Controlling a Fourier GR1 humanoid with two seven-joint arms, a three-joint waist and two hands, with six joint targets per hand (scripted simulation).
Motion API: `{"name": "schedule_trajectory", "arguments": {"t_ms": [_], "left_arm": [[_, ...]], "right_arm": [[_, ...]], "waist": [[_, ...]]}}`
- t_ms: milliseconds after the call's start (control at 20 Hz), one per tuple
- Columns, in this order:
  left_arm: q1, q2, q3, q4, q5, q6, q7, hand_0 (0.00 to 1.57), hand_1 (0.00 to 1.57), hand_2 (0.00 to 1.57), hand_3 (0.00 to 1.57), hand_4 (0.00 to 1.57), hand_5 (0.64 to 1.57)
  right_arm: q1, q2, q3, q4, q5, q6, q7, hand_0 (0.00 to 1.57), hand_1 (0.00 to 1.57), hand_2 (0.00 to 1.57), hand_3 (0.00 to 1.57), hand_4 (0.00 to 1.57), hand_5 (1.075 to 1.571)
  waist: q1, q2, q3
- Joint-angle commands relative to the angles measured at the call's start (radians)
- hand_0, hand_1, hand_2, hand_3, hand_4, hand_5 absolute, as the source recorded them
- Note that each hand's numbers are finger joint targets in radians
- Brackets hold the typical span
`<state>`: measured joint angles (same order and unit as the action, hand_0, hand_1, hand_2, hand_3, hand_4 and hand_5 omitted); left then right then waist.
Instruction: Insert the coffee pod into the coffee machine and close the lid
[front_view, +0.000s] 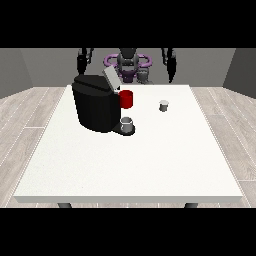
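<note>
A black coffee machine (97, 107) stands on the left half of the white table (130, 165), with its grey lid (111, 79) tilted up and open. It has a red part (126, 99) on its right side, and a grey cup (128, 124) sits on its base. The small grey coffee pod (163, 105) stands alone on the table, to the right of the machine. Both hands hang beyond the table's far edge, away from the pod and the machine. The hand at the view's left (81, 64) and the hand at the view's right (171, 72) hold nothing and their fingers hang straight.
The robot's torso (128, 65) is behind the far edge, with a purple ring-shaped part around it. Wooden floor surrounds the table.
</note>
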<state>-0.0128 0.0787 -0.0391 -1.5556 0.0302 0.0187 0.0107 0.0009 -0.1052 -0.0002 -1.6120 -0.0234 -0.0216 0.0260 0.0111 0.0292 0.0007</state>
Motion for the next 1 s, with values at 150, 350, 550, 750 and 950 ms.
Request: {"name": "schedule_trajectory", "arguments": {"t_ms": [150, 350, 550, 750, 950], "left_arm": [[0.028, 0.131, -0.021, -0.002, -0.083, -0.103, -0.068, 0.0, 0.0, 0.0, 0.0, 0.0, 1.571], [0.045, 0.246, -0.047, -0.017, -0.159, -0.18, -0.187, 0.0, 0.0, 0.0, 0.0, 0.0, 1.571], [-0.021, 0.25, -0.057, 0.018, -0.243, -0.151, -0.147, 0.0, 0.0, 0.0, 0.0, 0.0, 1.571], [-0.133, 0.334, 0.025, 0.15, -0.244, -0.206, -0.156, 0.0, 0.0, 0.0, 0.0, 0.0, 1.571], [-0.272, 0.35, 0.055, 0.227, -0.27, -0.212, -0.072, 0.0, 0.0, 0.0, 0.0, 0.0, 1.571]], "right_arm": [[0.001, 0.007, -0.003, 0.007, -0.003, -0.006, 0.07, 0.0, 0.0, 0.0, 0.0, 0.0, 1.571], [0.043, 0.008, -0.026, 0.065, 0.135, -0.131, -0.071, 0.0, 0.0, 0.0, 0.0, 0.0, 1.571], [-0.04, -0.01, -0.041, 0.066, 0.139, -0.135, -0.014, 0.0, 0.0, 0.0, 0.0, 0.0, 1.571], [-0.08, 0.043, 0.023, 0.051, 0.189, -0.167, -0.033, 0.0, 0.0, 0.0, 0.0, 0.0, 1.571], [-0.123, 0.052, 0.041, 0.075, 0.189, -0.147, -0.051, 0.0, 0.0, 0.0, 0.0, 0.0, 1.571]], "waist": [[0.004, -0.067, -0.0009], [0.004, -0.05, -0.001], [-0.024, -0.011, -0.0008], [-0.073, 0.055, -0.001], [-0.123, 0.108, -0.0008]]}}
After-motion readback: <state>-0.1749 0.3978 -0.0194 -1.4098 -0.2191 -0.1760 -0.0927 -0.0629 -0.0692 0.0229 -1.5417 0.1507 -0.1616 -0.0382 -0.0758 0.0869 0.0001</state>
